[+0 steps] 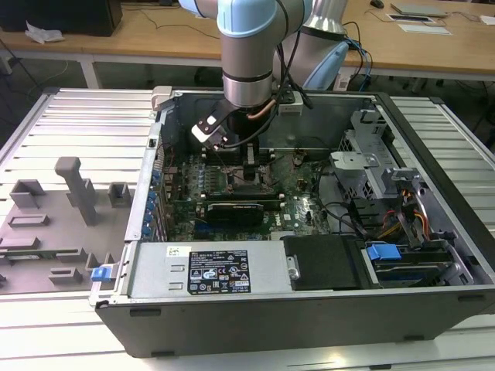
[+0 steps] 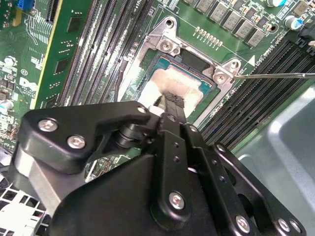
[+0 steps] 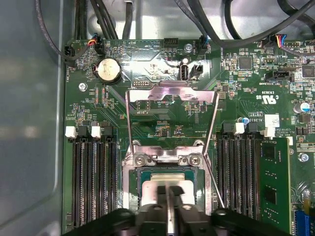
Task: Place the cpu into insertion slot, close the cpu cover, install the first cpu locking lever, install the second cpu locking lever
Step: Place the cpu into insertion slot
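Mid-frame in the exterior view, the black gripper, fingers pressed together, hangs over the dull silver square cpu, which lies flat, face-up.

The hand, fingertips together, hangs over the cpu; cpu lies in the insertion slot.

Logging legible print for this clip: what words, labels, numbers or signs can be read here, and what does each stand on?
Dark label on the grey metal cover, exterior view: print too small to read.
White sticker on the motherboard, first wrist view: too small to read.
White lettering printed on the motherboard itself, both wrist views: too small to read reliably.
Nothing can be quoted with confidence.
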Motion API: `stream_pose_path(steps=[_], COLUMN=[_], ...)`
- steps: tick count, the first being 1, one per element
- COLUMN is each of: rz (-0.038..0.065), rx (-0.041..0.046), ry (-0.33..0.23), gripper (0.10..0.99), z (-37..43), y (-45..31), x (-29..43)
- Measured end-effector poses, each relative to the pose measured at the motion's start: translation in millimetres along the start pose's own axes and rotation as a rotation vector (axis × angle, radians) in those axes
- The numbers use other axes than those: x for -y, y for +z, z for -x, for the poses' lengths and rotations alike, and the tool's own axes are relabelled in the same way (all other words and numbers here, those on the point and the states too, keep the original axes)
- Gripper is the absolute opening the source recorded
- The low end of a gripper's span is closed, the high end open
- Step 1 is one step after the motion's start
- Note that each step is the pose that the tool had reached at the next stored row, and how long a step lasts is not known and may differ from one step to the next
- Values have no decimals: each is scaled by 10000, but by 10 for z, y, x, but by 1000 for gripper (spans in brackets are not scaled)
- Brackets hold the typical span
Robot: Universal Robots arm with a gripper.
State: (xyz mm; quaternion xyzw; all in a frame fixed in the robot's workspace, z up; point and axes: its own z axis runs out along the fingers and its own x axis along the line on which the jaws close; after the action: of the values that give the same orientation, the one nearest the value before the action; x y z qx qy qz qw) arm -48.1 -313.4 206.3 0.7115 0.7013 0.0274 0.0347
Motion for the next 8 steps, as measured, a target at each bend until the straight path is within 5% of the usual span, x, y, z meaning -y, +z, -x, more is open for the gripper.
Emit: stream_pose_path(steps=[5, 8], rz=[-4, -166], rx=[-1, -1], ry=[0, -1], gripper=[106, 106], z=[0, 1], y=[-2, -3], x=[0, -3])
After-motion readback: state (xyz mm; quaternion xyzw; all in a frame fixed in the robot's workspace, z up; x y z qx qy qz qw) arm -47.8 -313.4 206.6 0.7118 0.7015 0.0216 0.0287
